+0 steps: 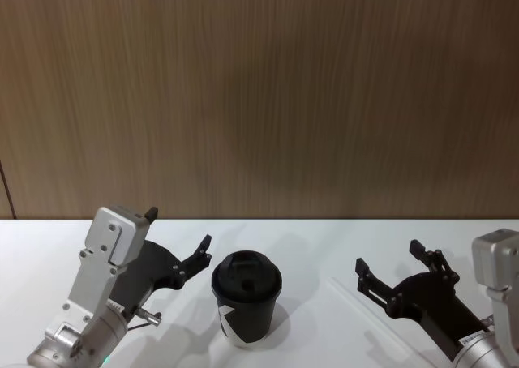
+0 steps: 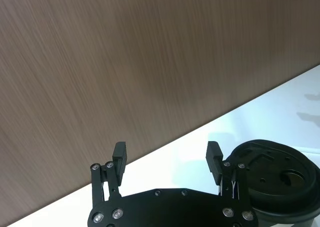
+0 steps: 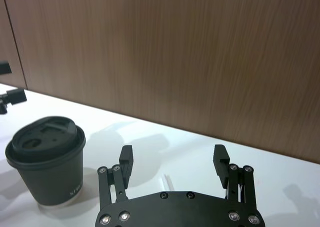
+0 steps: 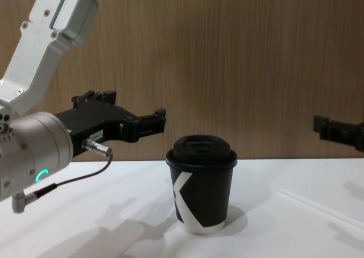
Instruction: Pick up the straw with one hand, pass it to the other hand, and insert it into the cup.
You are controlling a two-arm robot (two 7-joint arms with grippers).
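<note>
- Right gripper (image 1: 389,256) – jaws spread wide, nothing between them. It hangs above the white tabletop (image 1: 308,246), off to the cup's side.
- Straw (image 4: 318,207) lies flat on the table, untouched, under and just ahead of the right jaws. In the right wrist view its far end (image 3: 166,180) shows in the gap between the two fingers, closer to one of them. Looks lined up that way so the jaws can drop and close across the tube.
- Left gripper (image 1: 178,228) – jaws also wide open, holding nothing. It sits raised on the far side of the cup from the right jaws, tips pointing toward the wood-panelled wall (image 1: 259,92).
- Black paper coffee cup (image 1: 246,299) stands upright with its domed lid on, between the two sets of jaws and touching neither. In the left wrist view the lid (image 2: 270,172) sits just beside one left finger, outside the gap.
- Judgement: the pick hasn't started – straw on the table, no handover, nothing in the lid.
- The left jaws are probably parked open beside the cup to take the straw and reach the lid quickly.
- Risk: the straw is thin, lies flush on the table and is white on white, so it could roll or slip out as the fingers close.
</note>
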